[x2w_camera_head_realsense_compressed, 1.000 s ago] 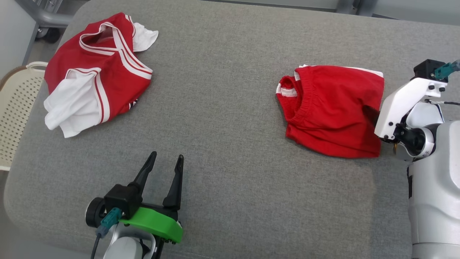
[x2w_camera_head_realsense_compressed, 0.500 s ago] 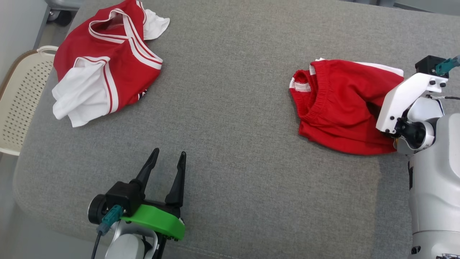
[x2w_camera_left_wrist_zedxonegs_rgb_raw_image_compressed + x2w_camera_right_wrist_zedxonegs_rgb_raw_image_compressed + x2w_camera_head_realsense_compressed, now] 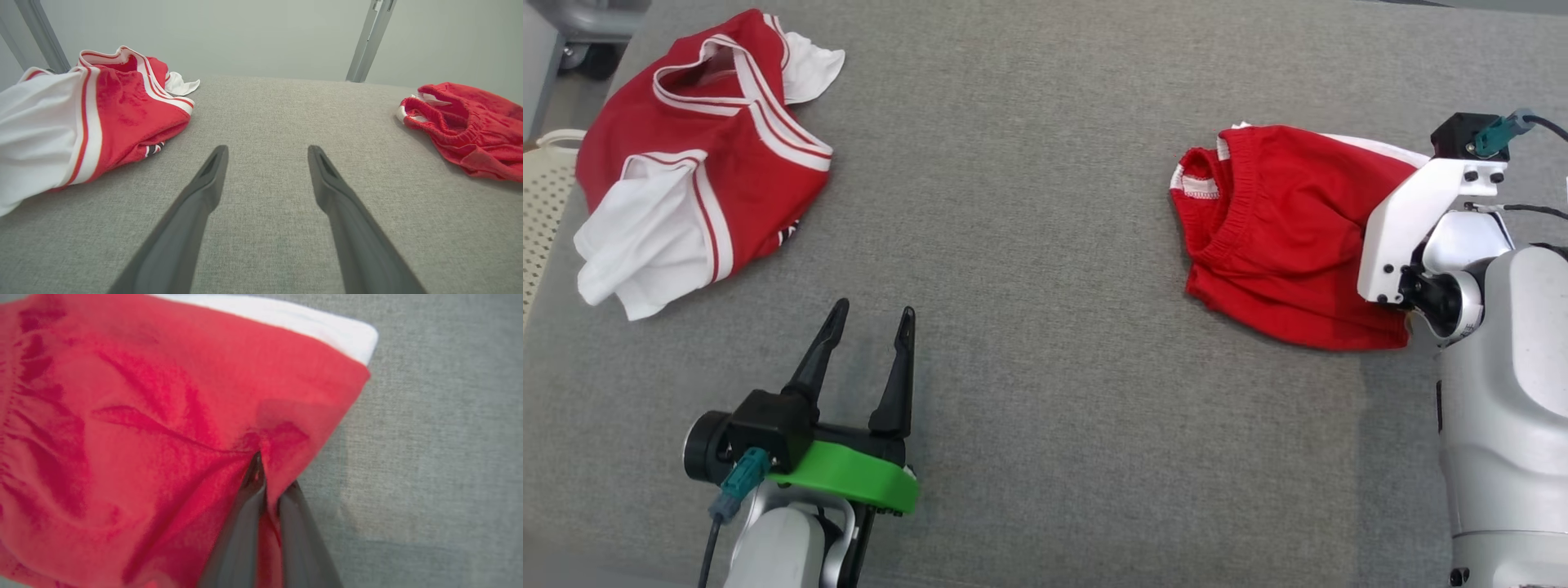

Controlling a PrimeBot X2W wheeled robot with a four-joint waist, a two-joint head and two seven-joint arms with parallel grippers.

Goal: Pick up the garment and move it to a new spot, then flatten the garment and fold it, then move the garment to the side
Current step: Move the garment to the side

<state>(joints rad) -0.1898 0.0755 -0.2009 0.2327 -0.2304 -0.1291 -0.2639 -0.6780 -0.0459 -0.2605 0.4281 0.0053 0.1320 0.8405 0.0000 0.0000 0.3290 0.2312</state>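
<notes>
Clearly the red shorts (image 3: 1282, 237) lie crumpled at the bench's (image 3: 1045, 367) right side, waistband (image 3: 1225, 237) toward the middle, long axis running across. The right fingers (image 3: 241, 531), much the nearer, are pinched together on a fold by the shorts' right edge. The left fingers (image 3: 897, 367) hover spread wide and empty, nearer the red-and-white jersey (image 3: 686, 163).
</notes>
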